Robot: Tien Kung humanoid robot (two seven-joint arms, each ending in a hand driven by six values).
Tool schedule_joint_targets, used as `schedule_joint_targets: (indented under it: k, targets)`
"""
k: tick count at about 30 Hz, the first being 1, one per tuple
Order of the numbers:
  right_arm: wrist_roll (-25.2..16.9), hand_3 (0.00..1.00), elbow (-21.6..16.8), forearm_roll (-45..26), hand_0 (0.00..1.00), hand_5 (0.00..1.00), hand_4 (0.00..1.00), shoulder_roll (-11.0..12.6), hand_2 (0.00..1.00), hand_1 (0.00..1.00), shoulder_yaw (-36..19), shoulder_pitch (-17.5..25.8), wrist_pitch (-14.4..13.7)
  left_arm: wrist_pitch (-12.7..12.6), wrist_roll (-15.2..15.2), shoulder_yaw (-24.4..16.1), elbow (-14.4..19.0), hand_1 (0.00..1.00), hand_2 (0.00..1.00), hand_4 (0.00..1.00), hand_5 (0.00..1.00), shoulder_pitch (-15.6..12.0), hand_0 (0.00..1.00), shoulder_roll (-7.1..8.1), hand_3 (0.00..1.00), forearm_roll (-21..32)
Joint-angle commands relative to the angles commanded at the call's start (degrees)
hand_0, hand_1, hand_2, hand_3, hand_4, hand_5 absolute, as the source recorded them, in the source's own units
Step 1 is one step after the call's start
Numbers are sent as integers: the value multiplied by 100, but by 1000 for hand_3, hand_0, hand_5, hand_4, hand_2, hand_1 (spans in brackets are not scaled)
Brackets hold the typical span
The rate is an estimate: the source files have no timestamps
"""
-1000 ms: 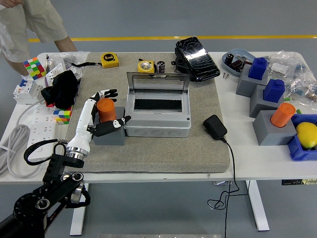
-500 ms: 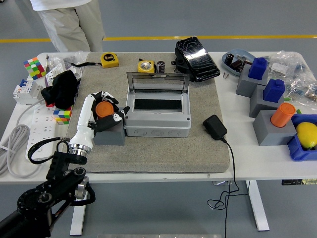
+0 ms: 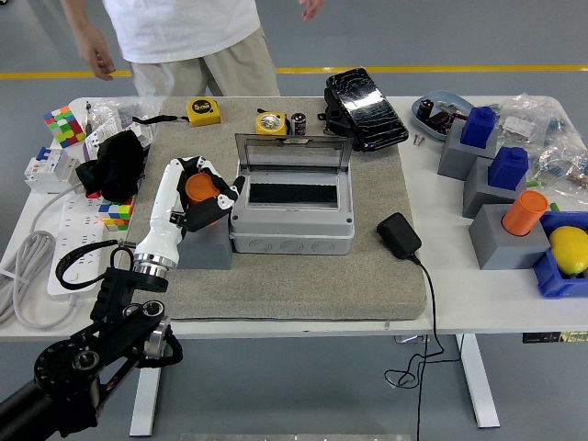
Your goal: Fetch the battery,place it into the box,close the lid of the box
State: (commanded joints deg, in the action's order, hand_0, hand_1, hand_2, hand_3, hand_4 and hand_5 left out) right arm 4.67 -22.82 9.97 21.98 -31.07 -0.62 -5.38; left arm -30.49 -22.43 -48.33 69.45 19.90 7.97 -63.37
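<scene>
Orange battery (image 3: 200,187), a rigid, smooth cylinder judged light but prone to slip, is held just above the grey block (image 3: 208,246) at 9 o'clock of the open box (image 3: 292,204), left hand (image 3: 204,195) clenched round its sides, the proper hold.

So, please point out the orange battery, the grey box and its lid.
orange battery (image 3: 197,187), head view, its orange top between the fingers.
grey box (image 3: 292,235), head view, its front wall.
lid (image 3: 294,151), head view, the middle of the raised clear panel.

No legible text; faint unreadable dark marking on the yellow tape measure (image 3: 203,111) only.
</scene>
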Motion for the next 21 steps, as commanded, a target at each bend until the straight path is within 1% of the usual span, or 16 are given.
schedule_joint_targets:
  k: [2, 5, 6, 7, 8, 9, 10, 13, 14, 15, 16, 21]
  targets:
    - [-2, 578, -3, 2, 633, 560, 994, 3, 665, 648, -2, 2, 0, -68, 434, -5, 250, 80, 143, 542, 2, 83, 114, 45, 187, -453]
    - [-3, 578, -3, -1, 633, 560, 994, 5, 664, 648, 7, 5, 2, -91, 1126, 104, 579, 81, 148, 542, 2, 314, 116, 139, 205, -1192]
    - [-3, 578, -5, 1, 633, 560, 994, 7, 664, 648, 12, 6, 3, -75, 1385, 189, 663, 81, 148, 542, 2, 440, 116, 175, 205, -1453]
    - [-3, 578, -5, 0, 633, 560, 994, 8, 664, 648, 16, 5, 3, -59, 1559, 258, 703, 81, 148, 542, 2, 536, 116, 198, 205, -1652]
    - [-2, 578, -5, -2, 633, 560, 994, 10, 664, 648, 20, 2, 4, -21, 1782, 380, 730, 81, 148, 542, 2, 689, 116, 227, 205, -1875]
    - [-2, 577, -5, -4, 632, 560, 994, 10, 664, 648, 23, 1, 4, 20, 2006, 481, 730, 84, 148, 570, 2, 815, 115, 241, 205, -2098]
    - [-1, 577, -3, -8, 632, 560, 994, 9, 664, 648, 27, 0, 3, 96, 2281, 650, 704, 84, 148, 570, 2, 1000, 115, 251, 205, -2396]
    - [-3, 577, -8, -11, 632, 560, 994, 11, 664, 648, 30, -8, 2, 275, 2913, 1069, 586, 84, 148, 570, 2, 1411, 115, 239, 205, -3066]
    - [-3, 577, -9, -10, 632, 560, 994, 11, 664, 648, 32, -12, 0, 314, 3085, 1218, 532, 84, 148, 570, 2, 1546, 115, 219, 205, -3296]
    - [-3, 577, -10, -10, 632, 560, 994, 12, 664, 648, 32, -15, 0, 330, 3180, 1337, 495, 84, 148, 570, 2, 1645, 115, 202, 205, -3410]
    - [-6, 577, -13, -11, 633, 560, 994, 12, 664, 648, 32, -19, -2, 351, 3285, 1483, 440, 90, 151, 598, 2, 1769, 117, 166, 221, -3491]
    - [-5, 577, -10, -26, 633, 560, 994, 10, 664, 648, 70, -23, -1, 383, 3620, 1899, 231, 90, 151, 598, 2, 2147, 117, 4, 221, -3648]
